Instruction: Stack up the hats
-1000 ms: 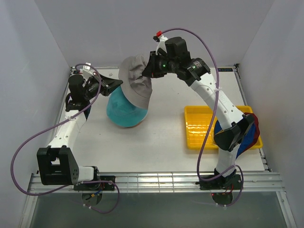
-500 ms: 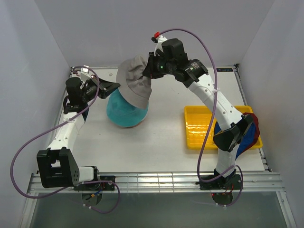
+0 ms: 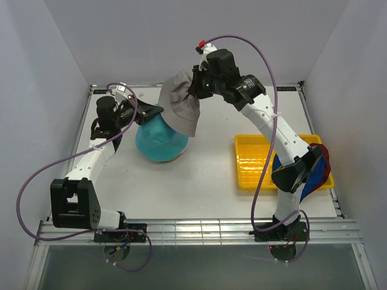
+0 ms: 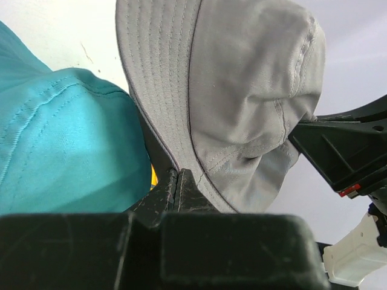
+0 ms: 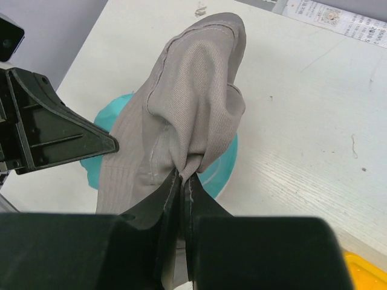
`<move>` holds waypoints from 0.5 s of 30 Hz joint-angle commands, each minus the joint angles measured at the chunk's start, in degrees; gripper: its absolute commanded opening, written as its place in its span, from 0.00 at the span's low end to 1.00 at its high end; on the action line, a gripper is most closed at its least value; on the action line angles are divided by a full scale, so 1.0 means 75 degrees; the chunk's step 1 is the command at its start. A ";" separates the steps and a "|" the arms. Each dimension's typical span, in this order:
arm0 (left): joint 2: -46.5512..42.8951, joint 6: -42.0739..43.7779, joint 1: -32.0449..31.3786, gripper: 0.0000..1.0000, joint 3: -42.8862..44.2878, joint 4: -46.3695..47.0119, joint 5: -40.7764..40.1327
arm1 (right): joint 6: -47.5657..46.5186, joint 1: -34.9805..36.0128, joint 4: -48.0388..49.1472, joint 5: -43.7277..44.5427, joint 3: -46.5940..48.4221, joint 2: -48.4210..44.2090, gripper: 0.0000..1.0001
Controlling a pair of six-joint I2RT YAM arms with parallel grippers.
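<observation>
My right gripper (image 3: 195, 90) (image 5: 183, 175) is shut on a pinched fold of the grey hat (image 3: 181, 106) (image 5: 187, 109) and holds it tilted above the back right of the teal hat (image 3: 158, 142), which sits domed on the table. My left gripper (image 3: 156, 109) (image 4: 176, 172) is shut, with its tips pinching the edge of the grey hat's brim (image 4: 157, 72). A royal blue and a dark red hat (image 3: 323, 172) lie at the right edge, partly hidden by the right arm.
A yellow tray (image 3: 257, 160) stands on the table to the right of the teal hat. White walls close in the left, back and right sides. The right arm arches over the tray.
The right gripper has moved the grey hat slightly right, uncovering more of the teal hat. The left gripper has moved right together with the grey hat's brim.
</observation>
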 commanded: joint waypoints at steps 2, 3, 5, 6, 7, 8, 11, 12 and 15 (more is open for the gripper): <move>-0.0028 0.0009 -0.0118 0.00 0.0372 0.0182 -0.0094 | -0.0274 -0.0061 0.0209 0.0418 0.0109 -0.0362 0.08; -0.0040 0.0021 -0.0118 0.00 0.0348 0.0182 -0.0106 | -0.0285 -0.0072 0.0209 0.0407 0.0120 -0.0362 0.08; -0.0110 0.0079 -0.0118 0.00 0.0325 0.0170 -0.0165 | -0.0285 -0.0072 0.0209 0.0348 0.0109 -0.0327 0.08; -0.0134 0.0080 -0.0106 0.00 0.0290 0.0170 -0.0188 | -0.0274 -0.0072 0.0209 0.0348 0.0097 -0.0304 0.08; -0.0145 0.0091 -0.0106 0.00 0.0278 0.0159 -0.0188 | -0.0297 -0.0072 0.0197 0.0360 0.0097 -0.0292 0.08; -0.0134 0.0103 -0.0094 0.00 0.0266 0.0147 -0.0165 | -0.0309 -0.0072 0.0185 0.0476 0.0097 -0.0292 0.08; -0.0028 0.0079 -0.0106 0.00 0.0289 0.0182 -0.0118 | -0.0391 -0.0061 0.0174 0.0745 0.0074 -0.0350 0.08; -0.0005 0.0103 -0.0106 0.00 0.0301 0.0182 -0.0118 | -0.0414 -0.0084 0.0174 0.0781 0.0062 -0.0397 0.08; 0.0077 0.0091 -0.0118 0.00 0.0418 0.0182 -0.0118 | -0.0438 -0.0131 0.0185 0.0852 0.0073 -0.0467 0.08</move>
